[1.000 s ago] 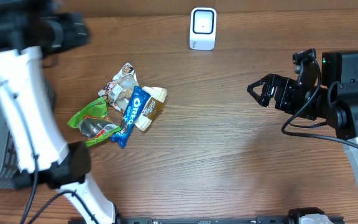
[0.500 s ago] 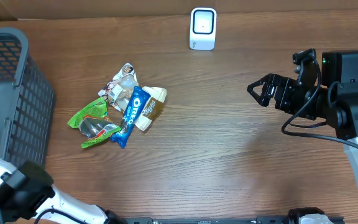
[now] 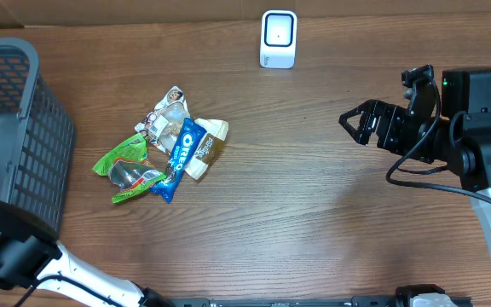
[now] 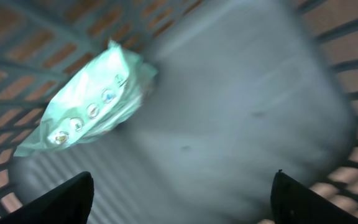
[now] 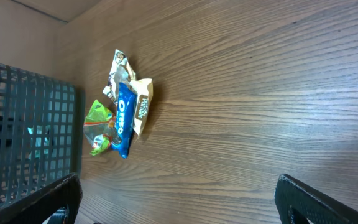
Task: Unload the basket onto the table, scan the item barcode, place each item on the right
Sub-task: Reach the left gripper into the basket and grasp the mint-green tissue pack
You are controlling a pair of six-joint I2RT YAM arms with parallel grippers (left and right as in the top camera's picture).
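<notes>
Wood-grain table, grey mesh basket at left edge, white scanner

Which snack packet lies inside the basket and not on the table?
The pale mint-green packet: it alone lies in the basket; the blue Oreo packet and the rest are heaped on the table.

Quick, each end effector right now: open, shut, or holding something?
Left end effector: open, holding nothing.
Right end effector: open, holding nothing.
</notes>
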